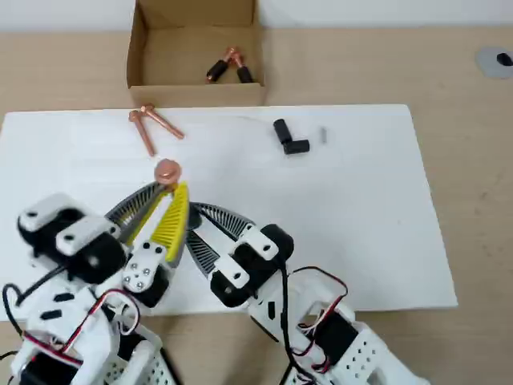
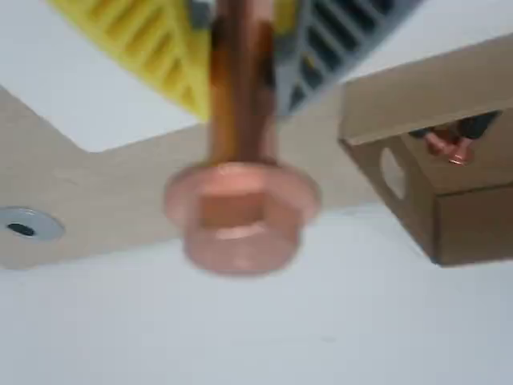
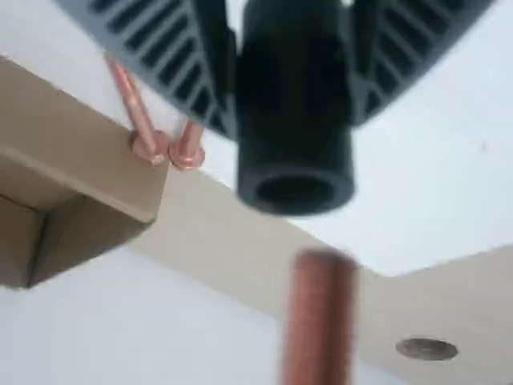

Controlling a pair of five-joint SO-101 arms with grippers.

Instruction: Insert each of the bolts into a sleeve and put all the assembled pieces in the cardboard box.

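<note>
My left gripper (image 1: 170, 186) is shut on a copper bolt (image 2: 240, 212), whose flanged head (image 1: 167, 170) points toward the cardboard box (image 1: 195, 95). My right gripper (image 3: 292, 48) is shut on a black sleeve (image 3: 293, 120). Its open bore faces the bolt's shank (image 3: 317, 321), with a small gap between them. In the high view the right gripper (image 1: 192, 218) sits just beside the left one, near the mat's front. Two loose bolts (image 1: 150, 124) lie on the mat near the box. Two loose sleeves (image 1: 288, 136) lie to their right. Two assembled pieces (image 1: 228, 66) rest inside the box.
A white mat (image 1: 361, 216) covers the wooden table (image 1: 465, 160). The box stands open beyond the mat's far edge. A round metal grommet (image 1: 494, 61) is set into the table at the far right.
</note>
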